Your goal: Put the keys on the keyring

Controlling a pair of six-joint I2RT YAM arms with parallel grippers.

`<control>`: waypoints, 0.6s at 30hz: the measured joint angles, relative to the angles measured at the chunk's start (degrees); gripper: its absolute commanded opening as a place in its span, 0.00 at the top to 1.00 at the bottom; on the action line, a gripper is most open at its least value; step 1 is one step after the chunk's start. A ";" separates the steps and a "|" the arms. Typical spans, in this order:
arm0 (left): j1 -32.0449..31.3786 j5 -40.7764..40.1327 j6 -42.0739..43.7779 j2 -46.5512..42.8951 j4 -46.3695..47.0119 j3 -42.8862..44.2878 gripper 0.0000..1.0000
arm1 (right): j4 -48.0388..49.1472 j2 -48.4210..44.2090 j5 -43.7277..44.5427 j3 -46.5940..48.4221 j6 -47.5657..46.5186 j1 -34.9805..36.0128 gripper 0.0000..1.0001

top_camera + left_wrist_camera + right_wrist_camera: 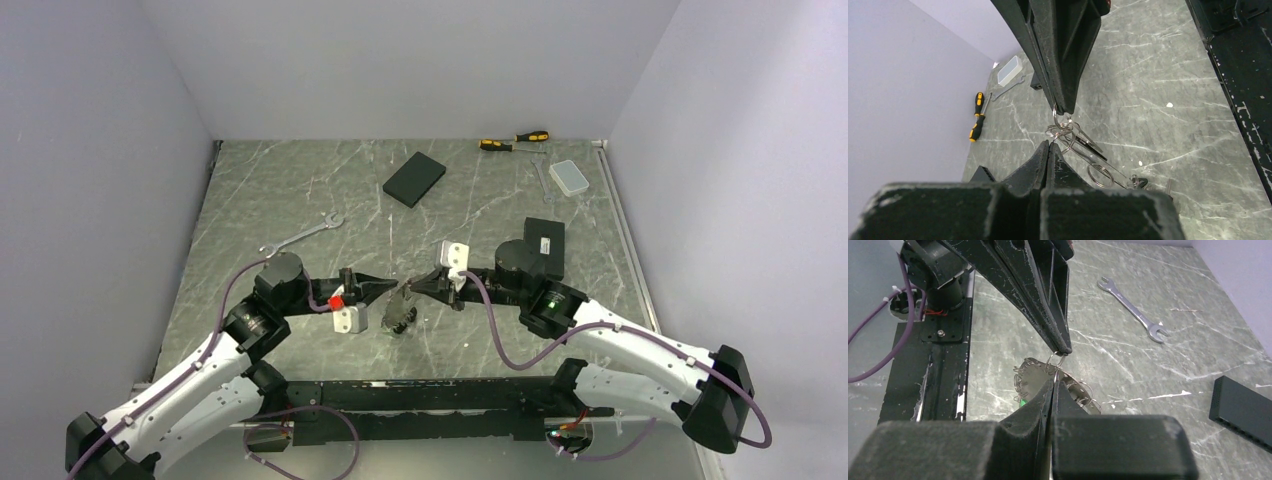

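**Keyring [1060, 129] pinched between both arms, threading step in hand**

Keyring sits at 6 o'clock of counter [300, 190] centre, lifted between the two tips. Keys [400, 318] bunch just below it, hanging clear of the stone; one green head shows in the right wrist view.

Left fingers [375, 288]: pressed together, tip on the wire loops from 9 o'clock. Right fingers [432, 284]: pressed together, tip on the same tangle from 3 o'clock. Each looks to nip the thin wire. Several small loops overlap there, so I can't tell exactly which strand each one holds.

Step, my read: mid-threading. One arm steadies the ring while the other works a key's loop along the wire. Can't tell how many keys are already on.

Next move calls for tiny, slow wrist motion. Keep one pinch fixed and slide or rotate the other along the wire. Tips are nearly touching, so collision margin is slim. Thin wire can slip out.

Containers:
- Small clear lidded box [570, 178] at 1 o'clock, lid on, contents not discernible.
- Flat black case [414, 178] at 12 o'clock, closed, can't tell what's inside.
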 measured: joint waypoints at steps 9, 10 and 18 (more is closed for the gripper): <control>0.48 1.79 -0.63 0.46 0.52 0.00 1.00 | -0.11 0.00 0.09 0.59 -0.46 0.00 1.00; 0.50 1.79 -0.66 0.63 0.50 0.00 1.00 | -0.13 0.00 0.09 0.66 -0.48 0.00 1.00; 0.63 1.92 -1.16 1.62 0.46 0.00 1.00 | -0.46 0.24 -0.04 1.27 -0.85 0.00 1.00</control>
